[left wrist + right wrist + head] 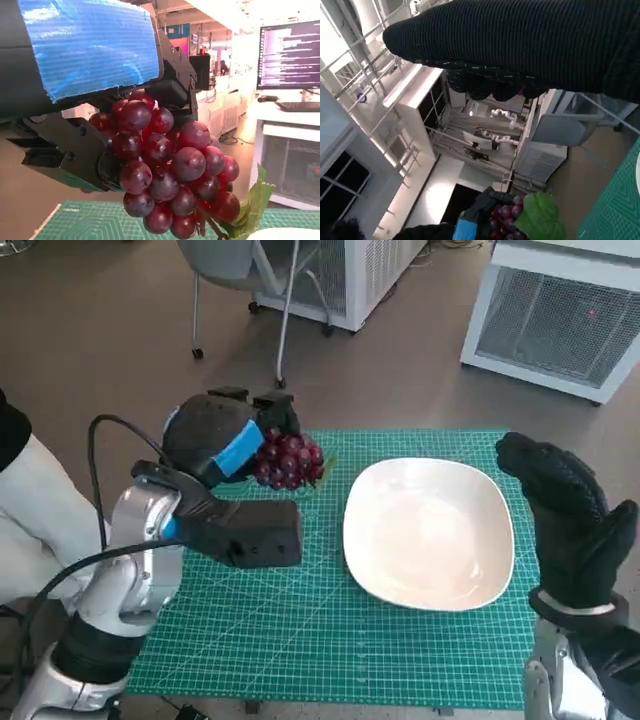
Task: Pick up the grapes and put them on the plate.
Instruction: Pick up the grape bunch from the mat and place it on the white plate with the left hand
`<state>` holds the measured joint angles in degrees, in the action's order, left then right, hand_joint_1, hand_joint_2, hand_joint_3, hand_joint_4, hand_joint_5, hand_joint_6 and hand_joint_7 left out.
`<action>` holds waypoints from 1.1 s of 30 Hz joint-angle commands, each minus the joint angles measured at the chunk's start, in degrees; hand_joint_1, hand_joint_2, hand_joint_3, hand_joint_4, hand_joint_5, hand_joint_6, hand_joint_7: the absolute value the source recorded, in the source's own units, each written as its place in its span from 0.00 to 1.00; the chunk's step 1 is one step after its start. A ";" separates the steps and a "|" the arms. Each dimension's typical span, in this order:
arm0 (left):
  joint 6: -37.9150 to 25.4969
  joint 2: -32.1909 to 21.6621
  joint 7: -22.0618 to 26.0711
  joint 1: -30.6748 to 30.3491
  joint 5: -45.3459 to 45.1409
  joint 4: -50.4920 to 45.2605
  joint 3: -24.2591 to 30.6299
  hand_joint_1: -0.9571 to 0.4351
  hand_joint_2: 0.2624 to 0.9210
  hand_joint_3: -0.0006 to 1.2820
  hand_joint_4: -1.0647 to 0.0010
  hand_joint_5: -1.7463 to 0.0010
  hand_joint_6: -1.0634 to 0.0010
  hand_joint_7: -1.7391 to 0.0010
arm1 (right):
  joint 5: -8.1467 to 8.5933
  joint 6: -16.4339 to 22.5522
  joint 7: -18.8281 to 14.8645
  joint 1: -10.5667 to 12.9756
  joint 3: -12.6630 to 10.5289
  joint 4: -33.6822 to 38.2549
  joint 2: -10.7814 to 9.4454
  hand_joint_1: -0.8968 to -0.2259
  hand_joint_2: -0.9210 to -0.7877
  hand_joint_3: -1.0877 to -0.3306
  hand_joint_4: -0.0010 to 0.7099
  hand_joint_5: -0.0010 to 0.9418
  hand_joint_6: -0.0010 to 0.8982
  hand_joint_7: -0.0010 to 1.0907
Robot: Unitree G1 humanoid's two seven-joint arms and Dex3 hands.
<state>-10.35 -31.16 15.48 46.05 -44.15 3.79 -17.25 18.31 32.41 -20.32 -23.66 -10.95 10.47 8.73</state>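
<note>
In the head view the left hand (222, 445) is holding the grapes (288, 461) at the far left of the bench (300, 640), over its green cutting mat, with the white plate (430, 530) lying to the right and apart from the bunch; the plate is bare, so the carry is what is left, and the bunch is hanging out past the hand on the plate side, where a hold on only part of the cluster could be letting it swing or slip on the way across. The right hand (570, 520) is standing raised at the plate's right edge, holding nothing, its fingers together rather than spread as far as I can judge; a drift inward could be nudging the plate. In the left wrist view the black fingers (75, 150) are closing around the upper part of the grapes (170, 175), while the lower berries and a green leaf (252, 205) are dangling free above the mat; a single berry could be tearing off, or the bunch could be dropping short, onto the mat or the rim just showing at the corner. In the right wrist view the glove (530, 45) is filling the upper part and showing nothing held, and the grapes (502, 217) are appearing small in the other hand, behind the leaf.
</note>
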 commanded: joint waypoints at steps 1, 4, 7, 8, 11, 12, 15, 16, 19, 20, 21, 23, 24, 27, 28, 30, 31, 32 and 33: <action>1.36 1.31 0.41 1.16 0.08 0.52 -0.71 0.69 1.00 0.02 0.30 0.37 0.36 0.35 | 0.61 -0.41 -0.39 0.36 0.02 0.65 -0.13 0.57 0.00 0.60 0.61 0.00 0.06 0.54; 1.93 2.46 0.53 2.05 -0.58 0.76 -1.80 0.69 1.00 0.02 0.30 0.36 0.37 0.37 | 0.53 -0.41 -0.32 0.48 -0.10 0.51 -0.02 0.56 0.00 0.59 0.60 0.00 0.06 0.54; 2.52 3.80 0.48 3.17 -1.57 0.99 -3.15 0.69 1.00 0.03 0.31 0.32 0.36 0.40 | 0.33 -0.36 -0.18 0.64 -0.21 0.28 0.11 0.56 0.00 0.60 0.60 0.00 0.06 0.54; 2.66 4.33 0.52 3.62 -1.89 1.04 -3.61 0.69 1.00 0.03 0.33 0.30 0.36 0.41 | 0.27 -0.35 -0.13 0.70 -0.24 0.18 0.16 0.56 0.00 0.60 0.60 0.00 0.06 0.54; 3.09 6.27 0.73 5.40 -2.51 1.85 -5.01 0.69 1.00 0.06 0.39 0.28 0.38 0.38 | 0.14 -0.40 0.02 0.90 -0.38 -0.18 0.33 0.56 0.00 0.60 0.60 0.00 0.06 0.54; 3.25 6.96 0.85 6.10 -2.65 2.31 -5.47 0.69 0.99 0.07 0.40 0.27 0.38 0.38 | 0.11 -0.42 0.07 0.98 -0.45 -0.32 0.40 0.56 0.00 0.60 0.60 0.00 0.06 0.54; 3.59 8.81 1.44 7.73 -2.42 3.39 -6.24 0.69 0.98 0.08 0.40 0.23 0.36 0.43 | -0.06 -0.49 0.27 1.19 -0.64 -0.69 0.54 0.56 0.00 0.59 0.60 0.00 0.06 0.54; 3.73 9.39 1.64 8.17 -2.18 3.68 -6.37 0.69 0.97 0.09 0.40 0.23 0.35 0.44 | -0.14 -0.50 0.37 1.26 -0.70 -0.82 0.56 0.57 0.00 0.59 0.60 0.00 0.06 0.54; 5.19 11.01 1.25 9.40 -1.74 5.09 -6.99 0.69 0.95 0.09 0.37 0.26 0.34 0.43 | -0.26 -0.55 0.61 1.65 -0.88 -1.37 0.59 0.57 0.00 0.59 0.60 0.00 0.06 0.54; 5.98 11.47 0.83 9.75 -1.64 5.68 -7.21 0.69 0.95 0.09 0.36 0.27 0.35 0.41 | -0.28 -0.58 0.68 1.81 -0.92 -1.61 0.57 0.57 0.00 0.59 0.60 0.00 0.06 0.54; 6.76 11.90 0.46 10.07 -1.48 6.31 -7.36 0.69 0.95 0.09 0.36 0.29 0.36 0.39 | -0.30 -0.59 0.75 1.97 -0.96 -1.83 0.54 0.57 0.00 0.59 0.60 0.00 0.06 0.54; 8.17 12.76 -0.09 10.75 -1.08 7.65 -7.56 0.69 0.95 0.09 0.35 0.32 0.39 0.34 | -0.35 -0.56 0.89 2.29 -1.03 -2.21 0.46 0.57 0.00 0.59 0.60 0.00 0.06 0.54; 8.73 13.34 -0.23 11.23 -0.87 8.53 -7.69 0.69 0.96 0.09 0.34 0.34 0.40 0.32 | -0.35 -0.48 0.95 2.46 -1.10 -2.33 0.44 0.57 0.00 0.59 0.60 0.00 0.06 0.54; 9.86 15.19 -0.41 12.88 -0.39 11.57 -8.21 0.69 0.96 0.09 0.34 0.34 0.41 0.31 | -0.35 -0.26 1.12 2.94 -1.34 -2.68 0.40 0.57 0.00 0.59 0.60 0.00 0.06 0.54; 10.13 15.76 -0.46 13.36 -0.22 12.59 -8.34 0.69 0.96 0.08 0.34 0.34 0.41 0.32 | -0.37 -0.26 1.18 3.08 -1.41 -2.84 0.38 0.57 0.00 0.59 0.60 0.00 0.05 0.54; 10.64 16.79 -0.61 14.15 0.09 14.48 -8.51 0.69 0.95 0.09 0.33 0.32 0.39 0.35 | -0.44 -0.31 1.33 3.34 -1.52 -3.22 0.33 0.56 0.00 0.59 0.60 0.00 0.05 0.54; 10.86 17.26 -0.70 14.46 0.22 15.31 -8.57 0.69 0.94 0.09 0.33 0.31 0.38 0.37 | -0.48 -0.34 1.42 3.47 -1.58 -3.40 0.32 0.56 0.00 0.59 0.60 0.00 0.05 0.54; 11.05 17.67 -0.72 14.74 0.35 16.03 -8.61 0.69 0.94 0.09 0.33 0.30 0.37 0.39 | -0.54 -0.39 1.53 3.58 -1.62 -3.58 0.30 0.56 0.00 0.59 0.60 0.00 0.05 0.54; 11.22 18.06 -0.71 15.00 0.47 16.71 -8.64 0.69 0.94 0.09 0.33 0.29 0.36 0.40 | -0.60 -0.44 1.65 3.67 -1.66 -3.75 0.30 0.56 0.00 0.59 0.60 0.00 0.05 0.54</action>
<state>0.24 -14.11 15.55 59.05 -44.52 18.51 -25.73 17.94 32.46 -19.37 -21.38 -12.39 7.27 8.88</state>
